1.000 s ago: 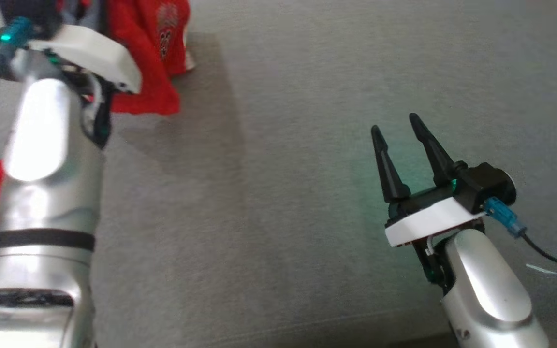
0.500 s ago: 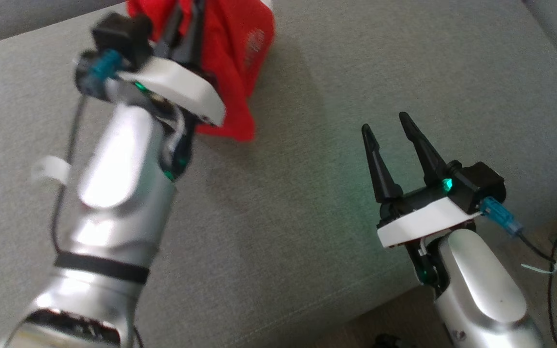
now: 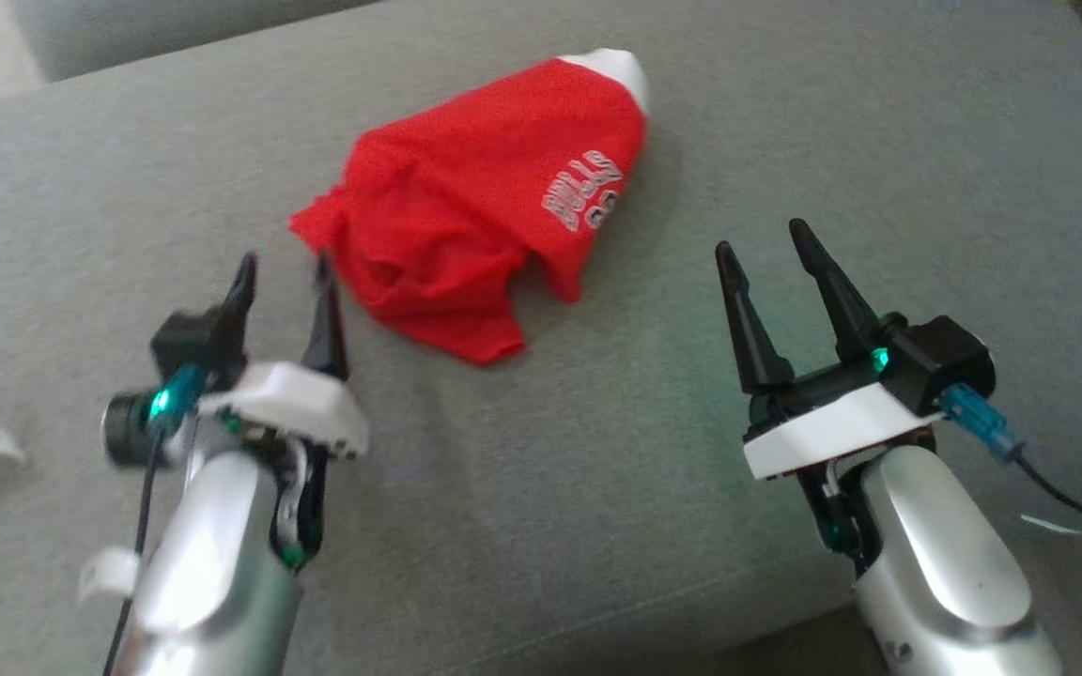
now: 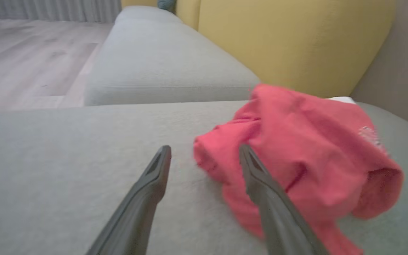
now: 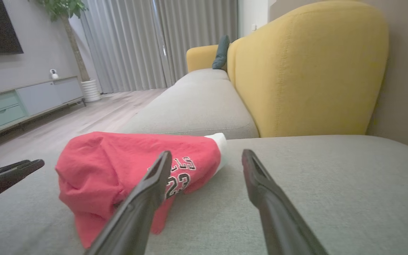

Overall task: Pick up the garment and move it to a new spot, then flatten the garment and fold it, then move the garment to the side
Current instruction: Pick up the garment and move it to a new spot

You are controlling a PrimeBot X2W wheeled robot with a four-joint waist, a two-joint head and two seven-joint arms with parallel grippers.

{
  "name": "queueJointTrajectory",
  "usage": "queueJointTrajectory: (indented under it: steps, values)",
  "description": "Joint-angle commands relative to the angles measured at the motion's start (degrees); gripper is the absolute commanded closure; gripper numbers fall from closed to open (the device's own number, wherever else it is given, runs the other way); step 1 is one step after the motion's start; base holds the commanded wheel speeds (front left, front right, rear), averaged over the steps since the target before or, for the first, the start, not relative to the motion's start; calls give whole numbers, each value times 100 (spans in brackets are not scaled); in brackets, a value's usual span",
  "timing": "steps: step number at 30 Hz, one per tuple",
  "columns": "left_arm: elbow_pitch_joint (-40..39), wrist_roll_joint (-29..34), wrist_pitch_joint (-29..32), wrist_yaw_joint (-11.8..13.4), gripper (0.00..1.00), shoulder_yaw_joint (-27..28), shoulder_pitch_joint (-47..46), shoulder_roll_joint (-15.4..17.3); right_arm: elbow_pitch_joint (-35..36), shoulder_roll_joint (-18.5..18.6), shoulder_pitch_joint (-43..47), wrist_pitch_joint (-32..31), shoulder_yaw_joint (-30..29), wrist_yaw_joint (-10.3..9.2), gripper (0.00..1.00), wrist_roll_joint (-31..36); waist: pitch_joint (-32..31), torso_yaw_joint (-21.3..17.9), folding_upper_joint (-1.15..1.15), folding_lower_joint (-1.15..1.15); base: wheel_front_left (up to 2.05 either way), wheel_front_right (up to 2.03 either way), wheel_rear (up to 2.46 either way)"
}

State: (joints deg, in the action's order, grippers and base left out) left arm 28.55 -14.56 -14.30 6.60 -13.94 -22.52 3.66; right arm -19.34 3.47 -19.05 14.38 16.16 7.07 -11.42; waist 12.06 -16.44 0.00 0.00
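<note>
Red garment (image 3: pixel 485 235) sits bunched toward the back edge of the sofa seat (image 3: pixel 597 469), left gripper (image 3: pixel 284 268) and right gripper (image 3: pixel 762 239) both spread and empty, so I'd pinch its near-left corner and its white-trimmed end, then draw them apart slowly.

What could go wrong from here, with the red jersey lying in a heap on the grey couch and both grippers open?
The red jersey is bunched in overlapping folds, so a pinch may catch several layers and spoil the flattening. The left gripper sits open close beside its edge; a low sweep could drag the heap rather than grasp it. Its corners are hidden, so grasp points are uncertain.
</note>
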Motion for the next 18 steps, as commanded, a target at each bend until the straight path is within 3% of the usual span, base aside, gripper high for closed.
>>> queueJointTrajectory:
  steps: [1, 11, 18]
  values:
    - [-293, 83, -70, 14, 0, 242, 9, 100, 137, -59, 44, 62, 44, 42, 0, 50, -157, 292, 0, 0, 0, 0, 0]
    - [-896, 508, -70, -97, 0, 809, 1139, 11, -44, -59, 190, 62, -125, 42, 0, 200, -446, 1215, 0, 0, 0, 0, 0]
    - [-1132, 565, -70, -138, 0, 1022, 1620, -58, -220, -59, 323, 62, -286, 42, 0, 269, -572, 1598, 0, 0, 0, 0, 0]
